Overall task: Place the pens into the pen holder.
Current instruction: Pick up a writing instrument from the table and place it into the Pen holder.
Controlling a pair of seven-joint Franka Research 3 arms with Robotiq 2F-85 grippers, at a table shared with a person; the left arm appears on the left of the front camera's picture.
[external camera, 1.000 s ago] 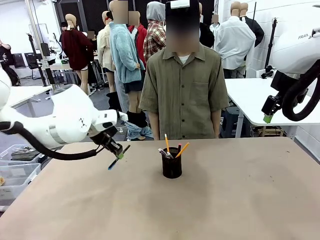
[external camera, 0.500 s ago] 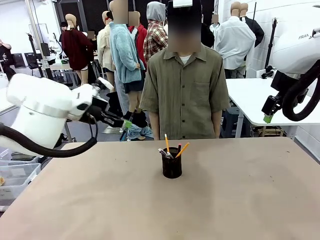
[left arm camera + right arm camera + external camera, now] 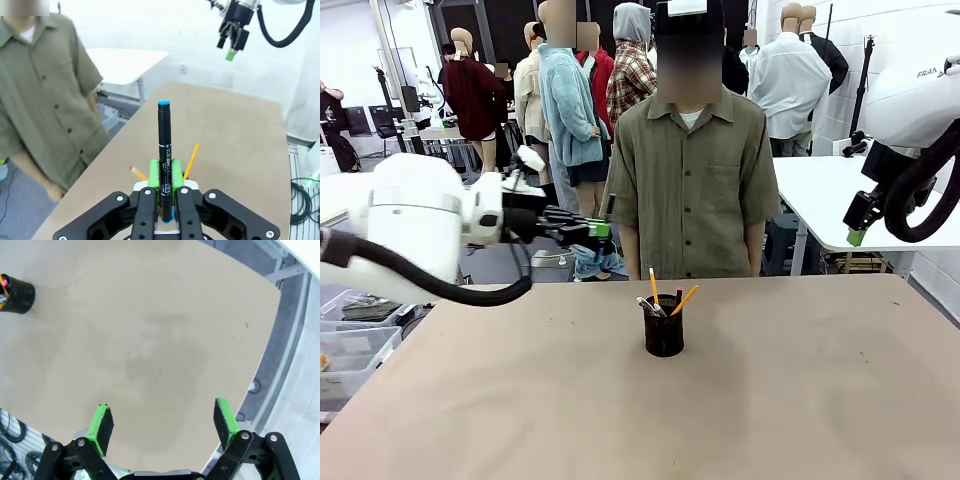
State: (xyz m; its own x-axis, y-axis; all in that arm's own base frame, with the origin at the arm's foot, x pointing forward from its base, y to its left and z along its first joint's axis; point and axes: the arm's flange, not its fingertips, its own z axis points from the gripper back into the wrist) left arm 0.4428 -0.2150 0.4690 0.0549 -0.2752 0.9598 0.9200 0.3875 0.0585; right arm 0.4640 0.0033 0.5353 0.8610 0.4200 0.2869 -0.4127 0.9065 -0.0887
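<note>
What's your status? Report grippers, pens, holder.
Left gripper shut on dark pen, raised left of holder. Right gripper open, parked off to the side. Other pens in holder. Nothing in the way.

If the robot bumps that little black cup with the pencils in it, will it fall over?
Probably it could tip. The pen holder looks small and light, and the pencils lean out well above its rim, so it is likely a bit top-heavy. It stands on a smooth table, so a gentle low bump might just slide it instead.
</note>
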